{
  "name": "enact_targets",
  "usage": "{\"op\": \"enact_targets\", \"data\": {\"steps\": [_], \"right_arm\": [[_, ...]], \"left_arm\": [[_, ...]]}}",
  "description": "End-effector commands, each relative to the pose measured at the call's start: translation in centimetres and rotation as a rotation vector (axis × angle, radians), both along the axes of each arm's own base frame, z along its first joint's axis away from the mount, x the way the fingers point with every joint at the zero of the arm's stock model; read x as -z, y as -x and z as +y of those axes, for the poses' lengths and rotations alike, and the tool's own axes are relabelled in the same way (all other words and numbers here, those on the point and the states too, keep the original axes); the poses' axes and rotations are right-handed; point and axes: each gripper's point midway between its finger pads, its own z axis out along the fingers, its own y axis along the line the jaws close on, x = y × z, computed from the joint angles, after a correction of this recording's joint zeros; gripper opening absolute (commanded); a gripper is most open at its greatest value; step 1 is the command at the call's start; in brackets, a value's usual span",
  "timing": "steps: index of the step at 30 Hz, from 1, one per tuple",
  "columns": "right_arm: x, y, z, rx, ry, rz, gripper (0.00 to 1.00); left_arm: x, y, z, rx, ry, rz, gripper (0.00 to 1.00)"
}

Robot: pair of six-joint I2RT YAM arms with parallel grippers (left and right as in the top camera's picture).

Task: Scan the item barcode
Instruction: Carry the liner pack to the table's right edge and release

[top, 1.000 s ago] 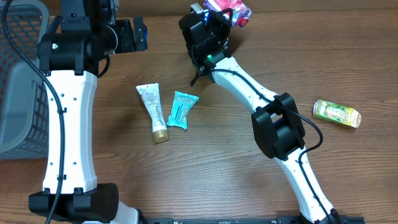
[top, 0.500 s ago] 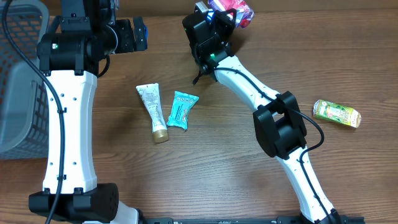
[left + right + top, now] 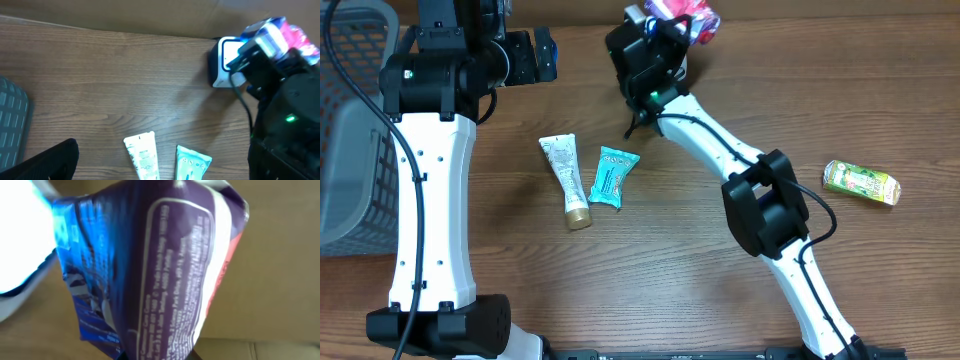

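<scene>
Purple packet (image 3: 150, 270) overflows right wrist view, edges cropped, print blurred.

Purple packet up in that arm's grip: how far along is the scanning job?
Done: the right gripper is shut on the purple packet, lifted. In hand: holding it by the white scanner, blue light on the wrapper. Left: no read is visible; tube, teal bar and green carton lie on the table, perhaps waiting.
</scene>
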Motion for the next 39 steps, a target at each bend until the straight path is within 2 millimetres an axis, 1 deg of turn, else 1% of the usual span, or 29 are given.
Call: {"op": "enact_targets", "data": {"steps": [1,4,6,7,10,12,13,14,16,17,20,22,24,27,28,30,31,34,37,39], "right_arm": [[-5.5,1.6,0.5,-0.047,-0.119,-0.041,0.04],[-7.6,3.4,-0.3,-0.107,-0.263,0.04,0.04],[-10.0,5.1,-1.4,-0.137,-0.407,0.079,0.04],[-10.9,5.8,-1.8,-0.148,-0.453,0.092,0.04],[-14.9,9.1,-3.5,-0.199,-0.698,0.14,0.04],[-17.0,11.3,-4.7,-0.236,-0.853,0.188,0.04],[-18.5,13.6,-6.4,-0.251,-1.018,0.245,0.04],[-19.0,14.5,-7.3,-0.242,-1.099,0.271,0.04],[-19.4,16.5,-9.9,-0.176,-1.282,0.329,0.04],[-19.1,17.4,-11.5,-0.123,-1.368,0.364,0.04],[-17.1,18.9,-15.6,0.074,-1.538,0.432,0.04],[-14.4,19.3,-19.2,0.297,-1.639,0.434,0.04],[-11.9,19.2,-21.8,0.47,-1.705,0.412,0.04],[-7.0,18.3,-25.8,0.755,-1.84,0.311,0.04],[-5.8,18.1,-26.6,0.815,-1.871,0.28,0.04],[-1.9,17.7,-29.0,0.964,-1.95,0.184,0.04],[-0.3,17.7,-29.9,1.027,-1.983,0.14,0.04],[4.0,17.6,-32.8,1.168,-2.077,-0.019,0.04],[7.1,17.8,-35.5,1.232,-2.116,-0.173,0.04],[8.6,18.2,-36.6,1.251,-2.136,-0.223,0.04]], "left_arm": [[-0.2,-0.2,0.0,0.011,-0.015,-0.007,1.0],[-0.2,-0.2,0.0,0.011,-0.015,-0.007,1.0],[-0.2,-0.2,0.1,0.011,-0.015,-0.007,1.0],[-0.2,-0.2,0.1,0.011,-0.015,-0.007,1.0],[-0.2,-0.2,0.1,0.011,-0.015,-0.007,1.0],[-0.2,-0.2,0.0,0.011,-0.015,-0.007,1.0],[-0.2,-0.2,0.0,0.011,-0.015,-0.007,1.0],[-0.2,-0.2,0.0,0.011,-0.015,-0.007,1.0],[-0.2,-0.2,0.1,0.011,-0.015,-0.007,1.0],[-0.2,-0.2,0.1,0.011,-0.015,-0.007,1.0],[-0.2,-0.2,0.1,0.011,-0.015,-0.007,1.0],[-0.2,-0.2,0.1,0.011,-0.015,-0.007,1.0],[-0.2,-0.2,0.1,0.011,-0.015,-0.007,1.0],[-0.2,-0.2,0.0,0.011,-0.015,-0.007,1.0],[-0.2,-0.2,0.0,0.011,-0.015,-0.007,1.0],[-0.2,-0.2,0.1,0.011,-0.015,-0.007,1.0],[-0.2,-0.2,0.1,0.011,-0.015,-0.007,1.0],[-0.2,-0.2,0.1,0.011,-0.015,-0.007,1.0],[-0.2,-0.2,0.1,0.011,-0.015,-0.007,1.0],[-0.2,-0.2,0.1,0.011,-0.015,-0.007,1.0]]}}
